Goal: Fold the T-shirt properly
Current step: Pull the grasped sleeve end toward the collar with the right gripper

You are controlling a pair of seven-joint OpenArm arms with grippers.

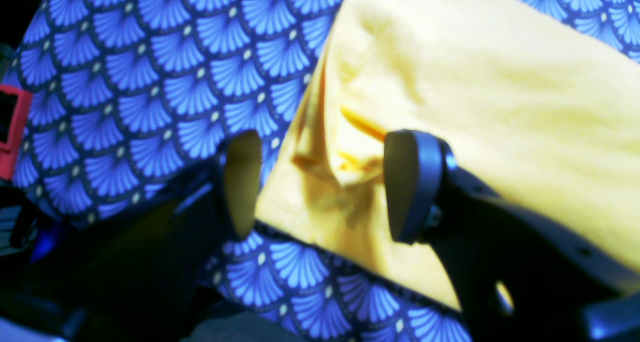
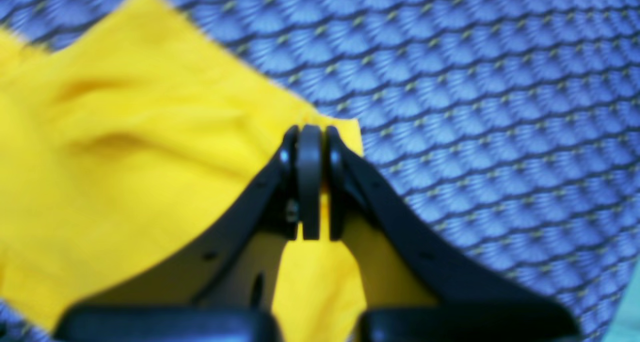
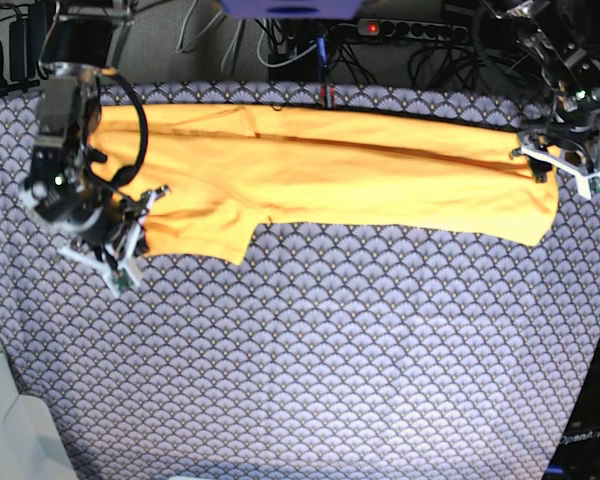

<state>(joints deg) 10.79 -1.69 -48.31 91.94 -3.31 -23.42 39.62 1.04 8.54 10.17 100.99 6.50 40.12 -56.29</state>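
The T-shirt (image 3: pixel 330 175) is plain orange-yellow, folded lengthwise into a long horizontal band along the far edge of the table, one sleeve section hanging lower at the left.

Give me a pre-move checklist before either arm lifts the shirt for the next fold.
1. Right gripper shut on the T-shirt corner: ok, jaws closed with fabric between them.
2. Left gripper closed on fabric: not ok, jaws open astride a bunched edge.
3. Shirt lying flat: not ok, creased along its length and bunched at the left gripper.
4. Shirt fully on the patterned cloth: ok in the base view.
5. How many layers the right gripper holds: cannot tell.
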